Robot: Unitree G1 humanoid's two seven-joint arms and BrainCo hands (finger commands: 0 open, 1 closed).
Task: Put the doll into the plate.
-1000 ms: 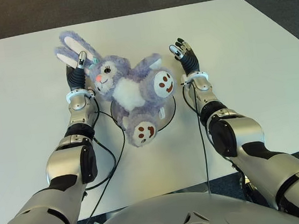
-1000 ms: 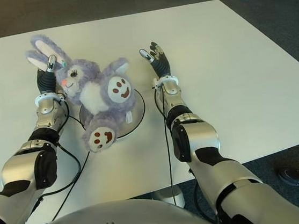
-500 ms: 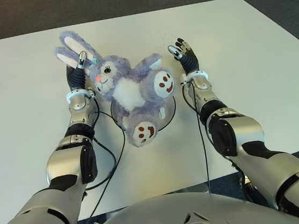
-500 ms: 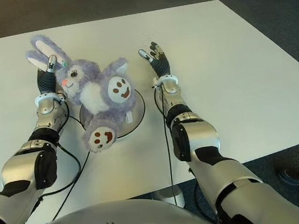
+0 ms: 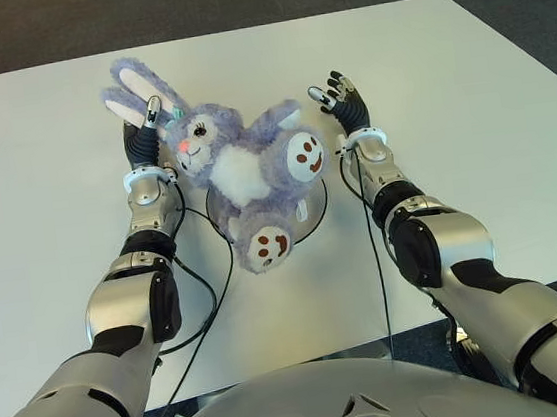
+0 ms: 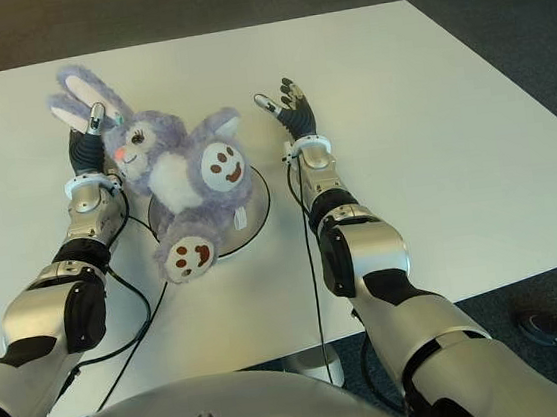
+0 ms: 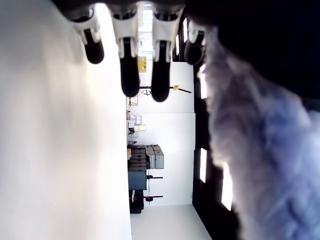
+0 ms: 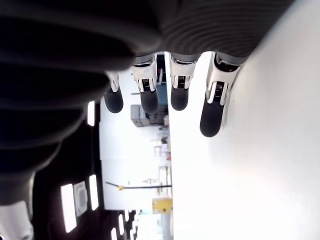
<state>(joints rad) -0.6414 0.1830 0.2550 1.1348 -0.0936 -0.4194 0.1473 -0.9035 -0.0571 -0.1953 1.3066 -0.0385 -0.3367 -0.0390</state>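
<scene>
left robot hand [image 5: 142, 133] open-fingered, right robot hand [image 5: 342, 101] spread

A purple bunny doll [image 5: 244, 167] lies over a round plate [image 5: 316, 210] on the white table [image 5: 467, 96], between 2 open hands: left hand [image 5: 141, 135], right hand [image 5: 345, 103].

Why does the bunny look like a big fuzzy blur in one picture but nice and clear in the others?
In the left wrist view the doll sits right against the camera, so its fur smears out of focus, and the bright table glares white. In the eye views it lies farther off, over the plate, sharp and evenly lit between the left hand and right hand.
</scene>
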